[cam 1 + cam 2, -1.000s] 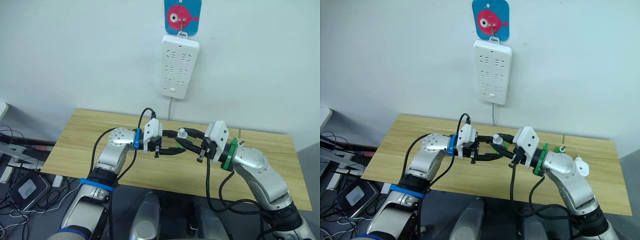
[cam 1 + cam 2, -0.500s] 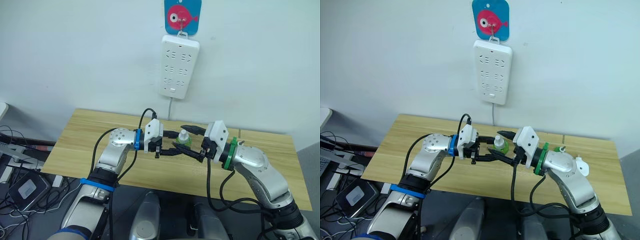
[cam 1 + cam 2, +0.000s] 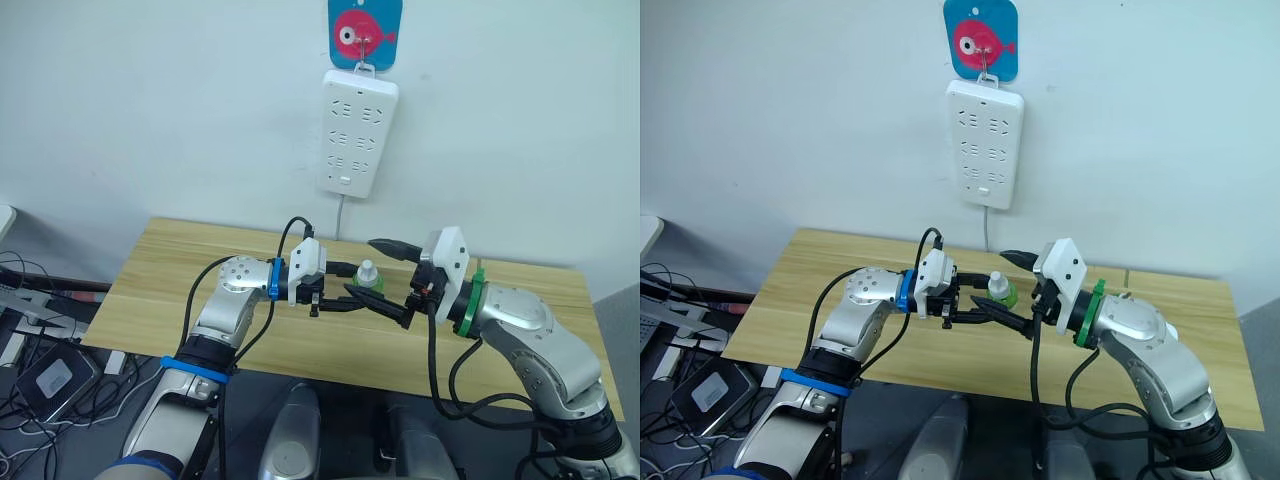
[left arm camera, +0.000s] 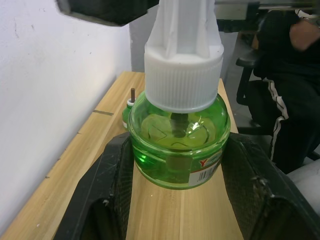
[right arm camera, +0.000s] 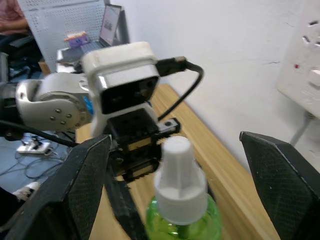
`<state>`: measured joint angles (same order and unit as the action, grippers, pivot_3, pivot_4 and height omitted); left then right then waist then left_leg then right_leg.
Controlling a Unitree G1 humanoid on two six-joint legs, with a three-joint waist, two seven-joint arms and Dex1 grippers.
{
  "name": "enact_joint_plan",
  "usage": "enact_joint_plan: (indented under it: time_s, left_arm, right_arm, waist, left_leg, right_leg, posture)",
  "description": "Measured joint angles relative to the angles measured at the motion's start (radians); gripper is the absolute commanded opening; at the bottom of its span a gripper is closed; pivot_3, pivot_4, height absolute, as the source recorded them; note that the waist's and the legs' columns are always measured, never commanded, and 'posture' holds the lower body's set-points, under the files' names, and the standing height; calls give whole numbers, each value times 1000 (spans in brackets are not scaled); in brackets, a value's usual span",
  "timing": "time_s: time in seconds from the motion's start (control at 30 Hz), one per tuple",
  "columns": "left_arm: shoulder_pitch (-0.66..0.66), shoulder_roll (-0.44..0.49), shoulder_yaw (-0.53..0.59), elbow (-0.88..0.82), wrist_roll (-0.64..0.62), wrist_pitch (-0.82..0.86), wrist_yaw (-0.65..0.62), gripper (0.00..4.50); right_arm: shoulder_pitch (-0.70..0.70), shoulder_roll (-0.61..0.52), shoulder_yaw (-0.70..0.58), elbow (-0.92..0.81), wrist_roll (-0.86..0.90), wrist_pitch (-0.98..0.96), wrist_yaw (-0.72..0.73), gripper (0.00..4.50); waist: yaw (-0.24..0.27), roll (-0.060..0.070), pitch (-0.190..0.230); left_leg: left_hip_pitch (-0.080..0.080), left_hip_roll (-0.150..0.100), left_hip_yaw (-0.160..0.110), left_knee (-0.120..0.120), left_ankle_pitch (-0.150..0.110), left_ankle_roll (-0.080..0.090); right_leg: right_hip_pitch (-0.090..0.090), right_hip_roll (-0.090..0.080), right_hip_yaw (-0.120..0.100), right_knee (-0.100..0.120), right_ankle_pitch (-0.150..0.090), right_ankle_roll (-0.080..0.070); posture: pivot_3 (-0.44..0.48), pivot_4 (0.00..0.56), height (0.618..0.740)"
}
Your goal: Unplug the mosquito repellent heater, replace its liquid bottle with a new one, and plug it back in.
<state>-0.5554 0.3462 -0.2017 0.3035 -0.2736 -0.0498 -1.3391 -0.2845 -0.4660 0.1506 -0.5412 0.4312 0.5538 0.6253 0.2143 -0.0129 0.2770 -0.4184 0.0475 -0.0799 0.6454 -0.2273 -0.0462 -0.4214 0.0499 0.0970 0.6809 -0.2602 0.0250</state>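
A green liquid bottle (image 3: 368, 279) with a white ribbed cap (image 4: 184, 65) hangs upright above the wooden table (image 3: 180, 270). My left gripper (image 3: 343, 291) is shut on its round body, with a black finger (image 4: 102, 192) on each side. My right gripper (image 3: 372, 270) faces it from the right. It is open wide, its fingers (image 5: 82, 185) standing well apart on either side of the cap and touching nothing. Behind the held bottle a second small green bottle (image 4: 127, 111) with a bare brown wick stands on the table. The mosquito repellent heater is hidden.
A long white power strip (image 3: 357, 132) hangs on the wall under a blue card with a red fish (image 3: 365, 32), its cord running down behind the table. Cables and devices (image 3: 50, 375) lie on the floor at the left. A person in black (image 4: 287, 75) sits past the table's end.
My right gripper has let go of the bottle's cap, spread wide and drawn back a little to the right. The left gripper and the bottle have stayed put.
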Motion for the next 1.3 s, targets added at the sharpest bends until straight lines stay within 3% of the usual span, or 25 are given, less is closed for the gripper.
enact_joint_plan:
  time_s: [0.37,0.9,1.1,1.3]
  left_arm:
    - [0,-1,-6,0,2,0,3,2186]
    - [0,1,-7,1,1,-2,-1,2186]
    - [-2,-2,-7,5,1,-2,-3,2186]
    - [-7,-7,-8,6,2,-3,-3,2186]
  right_arm:
    - [10,-34,15,38,-88,-25,4,4287]
    - [134,-184,-207,-30,71,24,94,4287]
    - [72,-121,-166,-67,181,109,77,4287]
    - [11,-46,-84,-69,174,132,16,4128]
  waist:
    - [1,0,0]
    - [-3,0,0]
    - [-21,0,0]
    - [-27,0,0]
  left_leg:
    - [-1,0,0,0,0,0]
    - [0,0,0,0,0,0]
    - [0,0,0,0,0,0]
    - [0,0,0,0,0,0]
  right_leg:
    - [0,0,0,0,0,-1]
    - [0,0,0,0,0,-1]
    - [0,0,0,0,0,-1]
    - [0,0,0,0,0,-1]
  posture:
    - [310,220,740]
    - [288,227,740]
    - [288,226,740]
    - [292,229,740]
